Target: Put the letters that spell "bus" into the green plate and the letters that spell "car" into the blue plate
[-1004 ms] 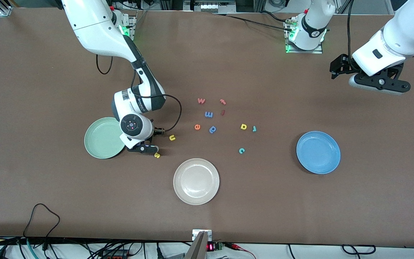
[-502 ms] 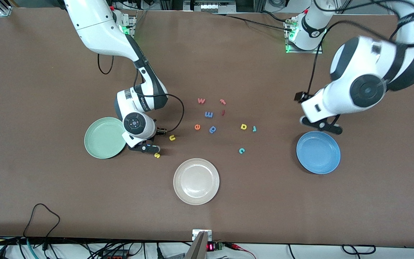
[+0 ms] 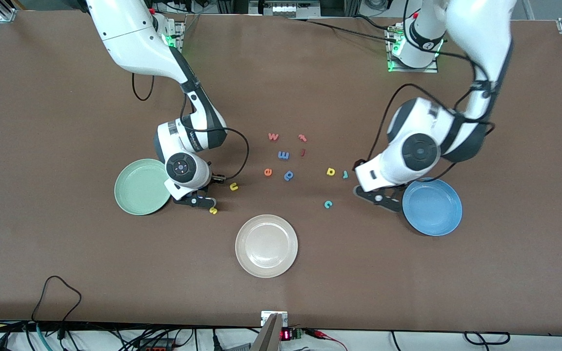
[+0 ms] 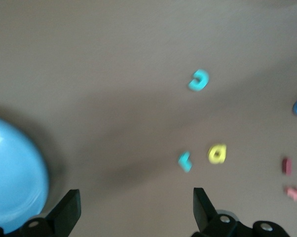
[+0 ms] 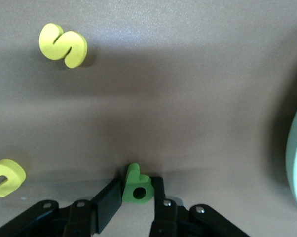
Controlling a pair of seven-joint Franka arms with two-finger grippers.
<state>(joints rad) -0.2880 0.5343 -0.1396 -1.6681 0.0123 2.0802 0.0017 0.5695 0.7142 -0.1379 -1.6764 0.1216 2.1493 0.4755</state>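
My right gripper (image 5: 133, 190) is down at the table beside the green plate (image 3: 142, 186), shut on the green b (image 5: 137, 186), with a finger pressed to each side of it. The front view hides that letter under the right gripper (image 3: 196, 199). The yellow u (image 3: 233, 186) and yellow s (image 3: 213, 210) lie on the table close by. My left gripper (image 4: 134, 205) hangs open and well above bare table, between the teal c (image 3: 328, 204) and the blue plate (image 3: 432, 207). The yellow a (image 3: 330, 171) and teal r (image 3: 345, 174) lie side by side.
An off-white plate (image 3: 266, 245) sits nearer the front camera than the letters. Mid-table lie an orange e (image 3: 268, 171), a blue p-like letter (image 3: 289, 175), a blue m (image 3: 283, 155) and red letters (image 3: 273, 136).
My left arm swung from high at its end of the table down to beside the blue plate. My right gripper's fingers closed on the green b.
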